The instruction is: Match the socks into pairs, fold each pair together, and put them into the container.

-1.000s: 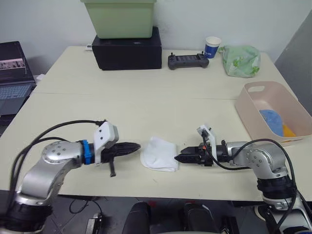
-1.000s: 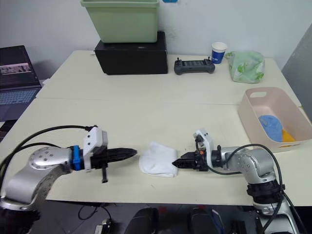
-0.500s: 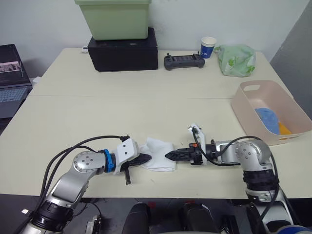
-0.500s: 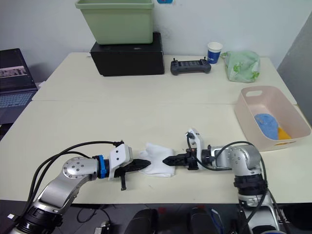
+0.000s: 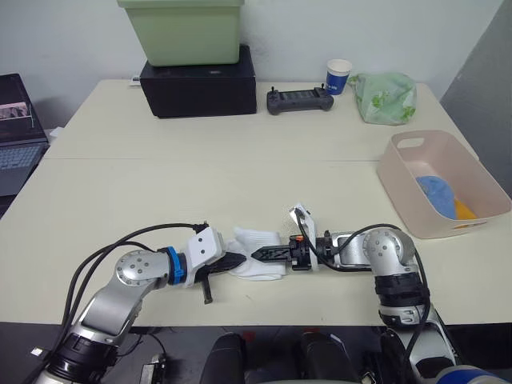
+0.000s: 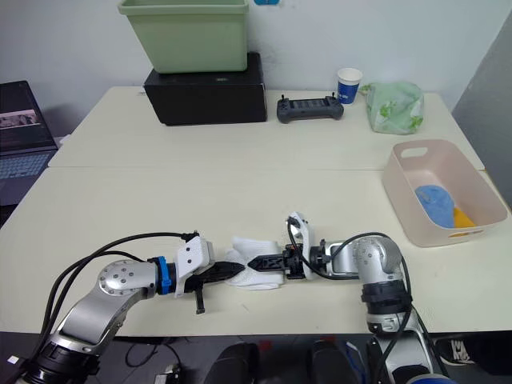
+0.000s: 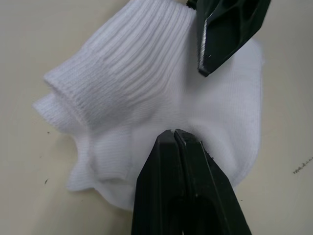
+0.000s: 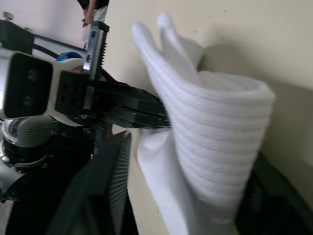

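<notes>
A folded bundle of white socks (image 5: 254, 245) lies near the table's front edge. My left gripper (image 5: 237, 261) comes at it from the left, shut, its tips (image 7: 173, 135) pressed against the fabric. From the right, my right gripper (image 5: 262, 254) has one finger (image 8: 108, 188) on each side of the thick ribbed fold (image 8: 215, 147) and is closing on it. The pale pink container (image 5: 398, 173) stands at the right edge. A light blue pair (image 5: 438, 197) and an orange pair (image 5: 466, 210) lie inside it.
At the back stand a light green bin (image 5: 186, 34) on a black box (image 5: 200, 82), a black controller (image 5: 300, 100), a paper cup (image 5: 338, 76) and a pale green bag (image 5: 386, 98). A laptop (image 5: 11, 120) sits at the far left.
Both grippers have closed in on the white socks from either side. The right one, beside the bundle a second ago, now has the fold between its fingers. The camera view has shifted.
</notes>
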Robot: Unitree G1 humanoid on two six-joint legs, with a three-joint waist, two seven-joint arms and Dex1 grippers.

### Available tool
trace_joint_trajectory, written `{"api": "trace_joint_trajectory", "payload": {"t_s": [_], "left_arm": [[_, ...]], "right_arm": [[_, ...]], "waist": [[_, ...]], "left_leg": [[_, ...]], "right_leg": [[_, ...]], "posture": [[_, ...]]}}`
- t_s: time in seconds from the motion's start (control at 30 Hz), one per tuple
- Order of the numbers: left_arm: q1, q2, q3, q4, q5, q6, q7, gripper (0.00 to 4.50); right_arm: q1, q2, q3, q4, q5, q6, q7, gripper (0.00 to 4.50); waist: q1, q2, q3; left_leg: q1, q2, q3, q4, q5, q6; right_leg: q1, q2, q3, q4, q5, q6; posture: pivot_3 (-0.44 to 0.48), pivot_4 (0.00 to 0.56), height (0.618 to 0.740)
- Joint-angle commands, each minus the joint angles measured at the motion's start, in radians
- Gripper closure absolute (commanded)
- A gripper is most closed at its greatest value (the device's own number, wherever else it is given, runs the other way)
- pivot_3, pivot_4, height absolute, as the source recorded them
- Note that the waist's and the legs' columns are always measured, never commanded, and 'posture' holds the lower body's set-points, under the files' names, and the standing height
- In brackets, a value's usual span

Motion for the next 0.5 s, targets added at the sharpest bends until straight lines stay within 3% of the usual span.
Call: {"api": "trace_joint_trajectory", "payload": {"t_s": [0.03,0.17,0.33,0.4,0.5], "left_arm": [[0.015,0.019,0.017,0.019,-0.002,0.027,-0.007,4.5],[0.014,0.017,0.058,-0.012,-0.061,0.025,-0.029,4.5],[-0.017,0.028,0.163,-0.097,-0.221,0.124,-0.061,4.5],[-0.068,0.049,0.224,-0.143,-0.332,0.233,-0.06,4.13],[-0.204,0.068,0.284,-0.171,-0.453,0.366,-0.024,3.32]], "right_arm": [[-0.001,-0.01,0.011,-0.016,-0.001,-0.033,0.008,3.3],[0.001,-0.013,0.006,-0.029,0.002,-0.043,0.003,4.49],[-0.007,-0.03,-0.039,-0.116,0.024,-0.067,-0.005,4.49],[-0.036,-0.059,-0.104,-0.175,0.051,-0.072,-0.013,4.5],[-0.074,-0.222,-0.162,-0.274,0.045,-0.135,0.042,4.5]], "waist": [[0.0,0.0,0.0],[-0.001,-0.001,0.0],[-0.001,-0.001,0.0],[0.005,-0.001,0.001],[0.017,-0.001,0.003]], "left_leg": [[0.0,0.0,0.0,0.0,0.0,0.0],[0.0,0.0,0.0,0.0,0.0,0.0],[-0.001,0.0,0.0,0.0,0.0,0.0],[-0.004,0.0,0.0,0.0,0.0,0.0],[-0.007,-0.002,-0.002,0.001,0.0,0.0]], "right_leg": [[0.0,0.0,0.0,0.0,0.0,0.0],[0.0,0.0,0.0,0.0,0.0,0.0],[-0.001,0.0,0.0,0.0,0.0,0.0],[-0.003,0.0,0.0,0.0,0.0,0.0],[-0.005,0.0,-0.002,0.0,0.0,0.0]], "posture": [[0.0,0.15,0.74],[0.0,0.15,0.74],[0.0,0.15,0.74],[0.0,0.15,0.74],[0.0,0.15,0.74]]}}
